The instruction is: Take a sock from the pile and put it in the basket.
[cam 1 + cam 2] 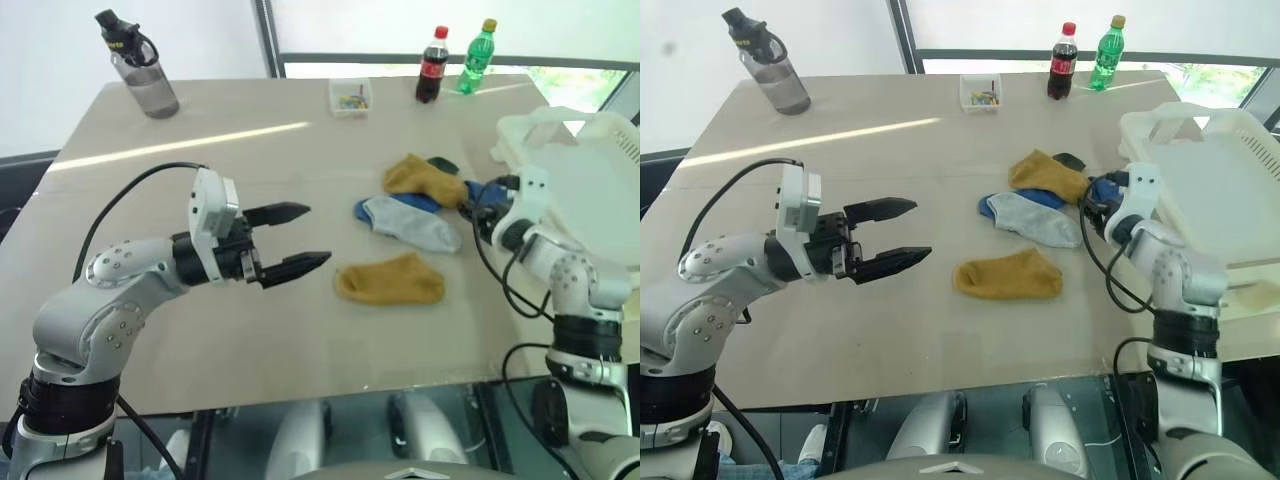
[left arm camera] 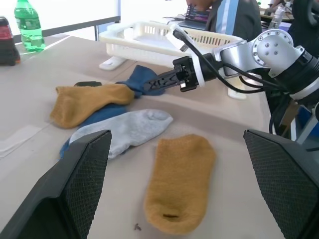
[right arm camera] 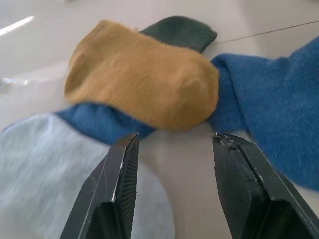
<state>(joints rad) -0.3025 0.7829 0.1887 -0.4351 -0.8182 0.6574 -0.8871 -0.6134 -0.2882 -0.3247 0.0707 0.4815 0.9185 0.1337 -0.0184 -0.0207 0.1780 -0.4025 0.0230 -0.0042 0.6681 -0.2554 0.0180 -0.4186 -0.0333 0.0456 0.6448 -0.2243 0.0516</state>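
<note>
Socks in the pile [image 1: 415, 205] lie just ahead of your right claw [image 3: 172, 149] — parted, empty — nearer than the wide-open left claw [image 1: 290, 240].

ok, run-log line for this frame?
phase: reach | right gripper: jaws open, empty, at pile | left gripper: jaws open, empty, hovering | basket: no sock seen inside

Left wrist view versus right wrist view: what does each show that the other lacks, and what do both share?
Left wrist: the right gripper with jaws apart at the pile, the white basket, a separate mustard sock lying alone, two bottles, a person behind.

Right wrist: more of a dark green sock partly under the pile's mustard sock.

Both: that mustard sock, the blue socks, the grey sock, the table.
</note>
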